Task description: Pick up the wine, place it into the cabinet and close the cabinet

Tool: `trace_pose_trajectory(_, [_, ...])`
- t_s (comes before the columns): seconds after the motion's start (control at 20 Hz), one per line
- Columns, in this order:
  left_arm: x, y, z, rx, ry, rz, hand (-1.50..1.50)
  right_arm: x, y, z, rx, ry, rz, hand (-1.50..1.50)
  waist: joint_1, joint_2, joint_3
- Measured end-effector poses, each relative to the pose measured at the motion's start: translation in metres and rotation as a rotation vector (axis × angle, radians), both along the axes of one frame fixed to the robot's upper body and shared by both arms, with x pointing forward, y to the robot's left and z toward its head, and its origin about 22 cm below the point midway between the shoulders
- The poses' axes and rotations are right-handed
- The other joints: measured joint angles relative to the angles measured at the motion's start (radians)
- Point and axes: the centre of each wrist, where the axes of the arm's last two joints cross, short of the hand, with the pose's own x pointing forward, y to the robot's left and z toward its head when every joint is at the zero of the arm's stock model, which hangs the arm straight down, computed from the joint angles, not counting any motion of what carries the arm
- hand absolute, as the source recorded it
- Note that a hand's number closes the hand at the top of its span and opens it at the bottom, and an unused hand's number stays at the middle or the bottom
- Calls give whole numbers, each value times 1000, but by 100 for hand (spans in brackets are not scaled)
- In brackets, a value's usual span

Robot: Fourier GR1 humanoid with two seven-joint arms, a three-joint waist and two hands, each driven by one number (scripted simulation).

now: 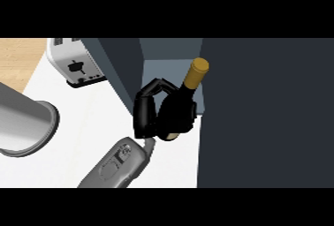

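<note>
The white counter runs up to a dark cabinet on the right. The wine is already lifted, its gold neck tilted at the cabinet's open compartment, with the left hand curled round its body. Setting it inside, letting go and closing the cabinet seem still to come. A toaster stands far left and a steel pot near left.

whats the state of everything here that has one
wine bottle: held by the robot hand, gold top at the cabinet opening
robot hand: shut on the wine bottle
cabinet: door open
toaster: on the counter, untouched
metal pot: on the counter, untouched
</note>
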Motion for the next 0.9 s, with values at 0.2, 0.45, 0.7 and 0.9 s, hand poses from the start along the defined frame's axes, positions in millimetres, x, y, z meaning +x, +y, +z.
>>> trace_pose_trajectory(0.2, [10,8,-3,-13,1,10,150,0,-1,3,-2,-1,-6,-150,0,0,0])
trace_pose_trajectory(0.45, [25,19,-2,-27,10,32,150,-1,0,-2,15,2,4,-150,-1,-1,0])
trace_pose_trajectory(0.7, [39,21,-6,-32,37,23,150,-1,-3,-2,12,2,-5,-150,-4,0,0])
trace_pose_trajectory(0.9, [49,18,-1,-43,61,19,150,0,-1,-3,26,8,4,-150,-3,0,0])
